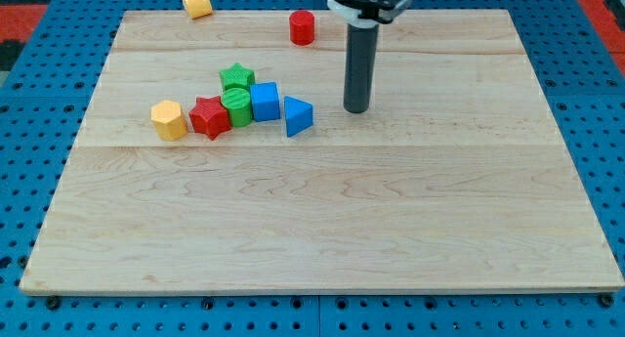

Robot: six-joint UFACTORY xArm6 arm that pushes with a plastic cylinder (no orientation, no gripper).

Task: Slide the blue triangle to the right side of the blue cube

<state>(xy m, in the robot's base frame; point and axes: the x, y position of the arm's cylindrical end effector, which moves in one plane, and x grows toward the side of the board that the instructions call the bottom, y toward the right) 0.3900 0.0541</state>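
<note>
The small blue triangular block (298, 116) already sat just right of the blue cube (265, 102), near touching. My tip (356, 108) stood to the view's right of the triangle, apart from it; a bare rod, no jaws, holding nothing.

the wooden board (322, 230) carries a cluster left of my tip (356, 109): blue triangle (298, 115), blue cube (265, 102), green star (236, 78), green cylinder (236, 106), red star (210, 116), yellow hexagonal block (169, 119). a red cylinder (302, 27) lies above-left of the tip, and a second yellow block (197, 3) farther left at the board's top edge.
</note>
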